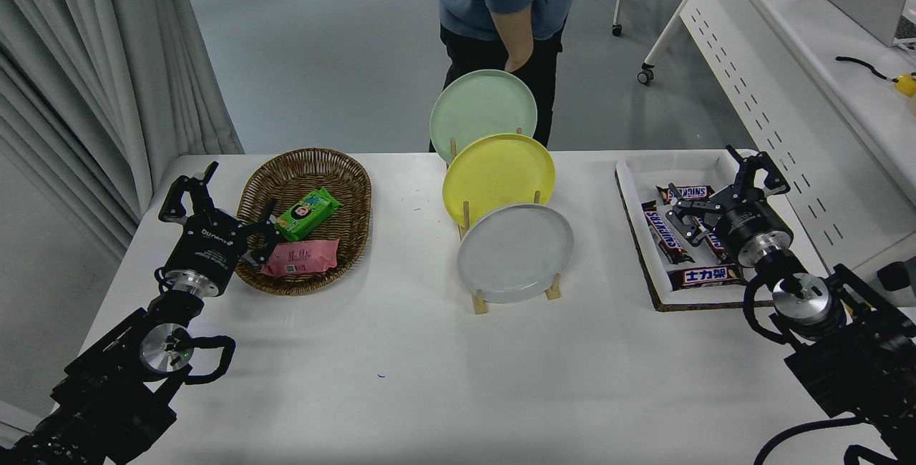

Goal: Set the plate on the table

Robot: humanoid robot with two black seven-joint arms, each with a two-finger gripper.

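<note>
Plate stands in the rack, both grippers apart from it

Plate (515, 252), pale grey and glossy, leans upright in the front slot of a wooden rack (478, 300), well to the left of the right gripper (719, 182) and untouched by it. That gripper hangs over a white-lined tray (633, 232) at the right side of the table (429, 379), its fingers spread wide with nothing between them. Directly under and just left of it lie several Snickers bars (665, 236). Farther left from the gripper, past the tray's edge, sits the grey plate; behind it in the same rack stand a yellow plate (499, 175) and then a mint green plate (482, 111), each tilted back. Beyond the rack, a wicker basket (308, 164) holds a green snack packet (308, 213) and a pink packet (299, 257). The left gripper (227, 200) is parked at the basket's near left rim, fingers spread, holding nothing. A person (501, 0) stands at the table's far side behind the green plate.
</note>
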